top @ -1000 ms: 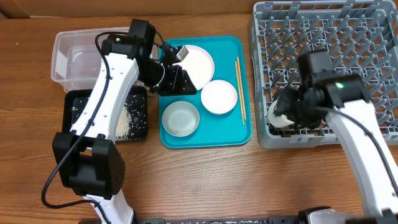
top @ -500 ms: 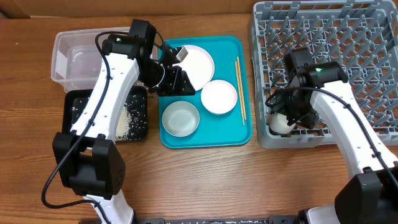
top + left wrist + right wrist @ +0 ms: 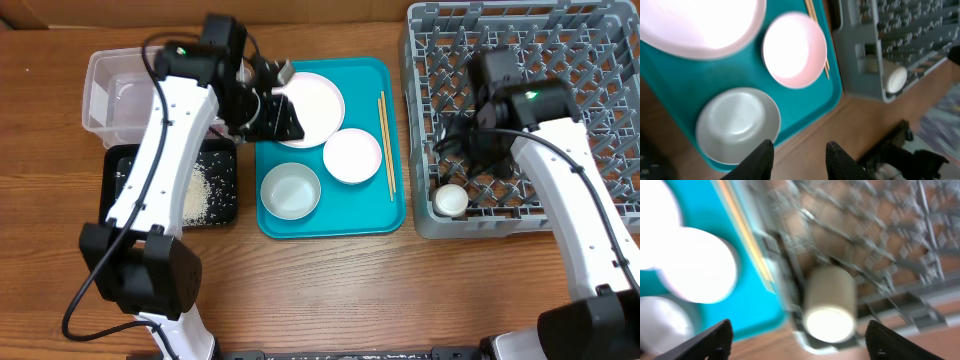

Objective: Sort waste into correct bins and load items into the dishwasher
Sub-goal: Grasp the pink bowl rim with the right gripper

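The left gripper (image 3: 799, 159) is hanging over the teal tray (image 3: 390, 215) with its two fingers (image 3: 762, 159) standing apart and nothing between them. In the left wrist view they are framing bare tray edge and table, just beside the greyish bowl (image 3: 737, 125) without touching it. From overhead, this gripper is sitting above the left rim of the white plate (image 3: 312, 105), which is lying at the back of the teal tray. The second white bowl (image 3: 352, 156) is resting to the plate's front right, and the chopsticks (image 3: 385, 145) are lying side by side along the tray's right side. The right gripper (image 3: 799, 342) is spreading wide, its fingers (image 3: 710, 341) showing only at the bottom corners of the right wrist view, and it is gripping nothing. The small white cup (image 3: 830, 305) is sitting apart from both fingers in the front-left corner of the grey dish rack (image 3: 560, 60), near the rack wall. Its mouth is facing down. On the far left, the clear tub (image 3: 120, 100) is standing behind the black tray (image 3: 125, 210), where the rice grains (image 3: 205, 190) are lying scattered.
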`<move>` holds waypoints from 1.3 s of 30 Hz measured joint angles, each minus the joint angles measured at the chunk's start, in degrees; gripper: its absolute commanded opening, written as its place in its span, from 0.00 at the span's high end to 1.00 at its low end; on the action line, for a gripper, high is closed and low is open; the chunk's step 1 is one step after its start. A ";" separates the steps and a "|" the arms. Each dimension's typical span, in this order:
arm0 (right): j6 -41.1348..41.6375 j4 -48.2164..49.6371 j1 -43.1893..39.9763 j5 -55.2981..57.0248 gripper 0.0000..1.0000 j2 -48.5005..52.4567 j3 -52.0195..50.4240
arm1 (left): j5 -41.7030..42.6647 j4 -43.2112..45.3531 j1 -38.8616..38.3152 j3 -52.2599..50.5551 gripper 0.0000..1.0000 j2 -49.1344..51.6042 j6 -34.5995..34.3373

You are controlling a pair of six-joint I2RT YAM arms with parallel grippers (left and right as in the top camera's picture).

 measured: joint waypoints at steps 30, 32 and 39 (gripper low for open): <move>14.88 8.94 14.84 -0.50 0.61 23.34 3.02 | -33.64 -4.50 0.04 17.99 0.45 0.00 -18.21; 15.15 9.31 14.84 -0.48 0.64 24.28 3.02 | -33.81 -4.70 0.04 17.99 0.45 0.00 -18.18; 16.06 11.76 14.86 -0.50 0.71 26.25 2.56 | -33.83 -5.09 0.04 17.99 0.43 0.00 -18.18</move>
